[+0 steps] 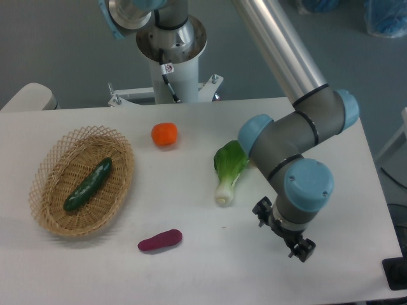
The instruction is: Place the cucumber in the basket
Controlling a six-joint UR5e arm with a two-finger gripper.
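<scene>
The dark green cucumber [88, 184] lies diagonally inside the tan wicker basket [44, 209] at the left of the table. My gripper [301, 250] is far away from both, low over the front right of the table, pointing almost straight down. Its fingers show below the wrist, and they stand wide open. Nothing shows between them.
A purple piece [160, 240] lies near the front edge, right of the basket. A bok choy [229, 168] rests mid-table and an orange fruit [165, 134] sits behind it to the left. My arm covers the table right of the bok choy.
</scene>
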